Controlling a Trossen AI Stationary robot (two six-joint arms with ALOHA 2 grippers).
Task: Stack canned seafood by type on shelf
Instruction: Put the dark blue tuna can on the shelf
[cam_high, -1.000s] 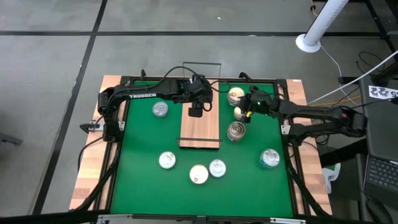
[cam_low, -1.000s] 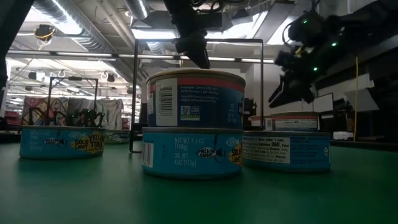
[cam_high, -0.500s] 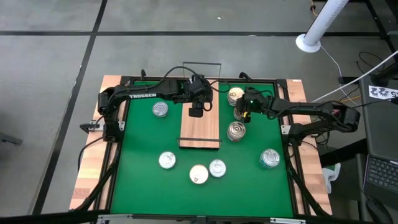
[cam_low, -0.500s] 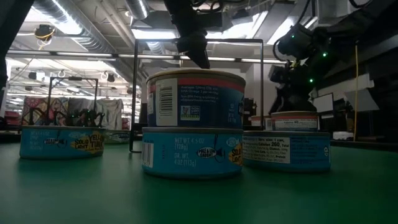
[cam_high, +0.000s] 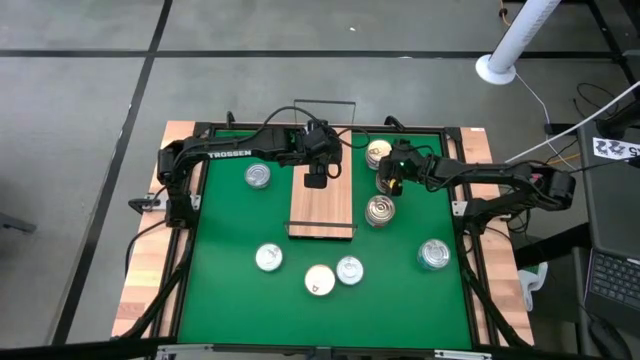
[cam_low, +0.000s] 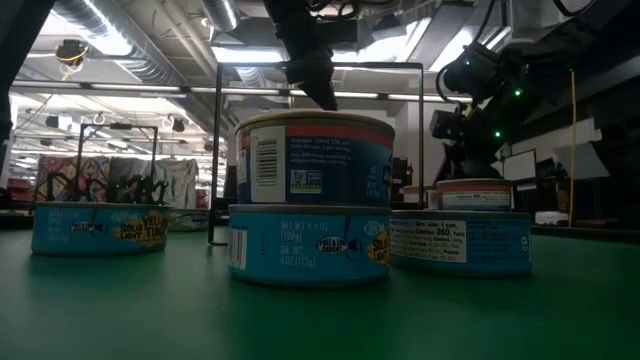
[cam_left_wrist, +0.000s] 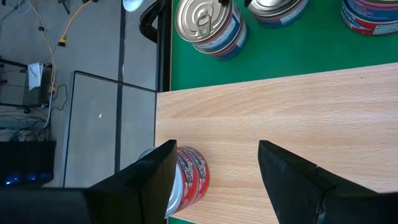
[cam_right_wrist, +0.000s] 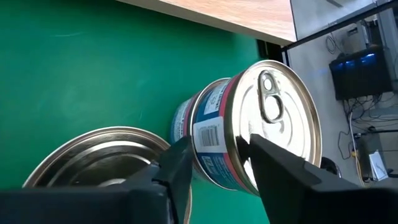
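Right of the shelf, near its far end, my right gripper sits low over a silver-topped tin, fingers part-spread either side of it; can't tell if they touch. Further back, left gripper hovers about half open over the shelf's far end, holding nothing, red-labelled tin at one finger

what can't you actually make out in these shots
- High view: the right claw covers the tin under it, so that tin's label is hidden, and whether the fingers touch it is too small to tell.
- Left wrist view: the red-labelled tin on the shelf is half hidden behind a finger of the left claw.
- Low view: the stacked tins block most of the shelf behind them.
- Right wrist view: the flat silver tin is cut off by the claw body.
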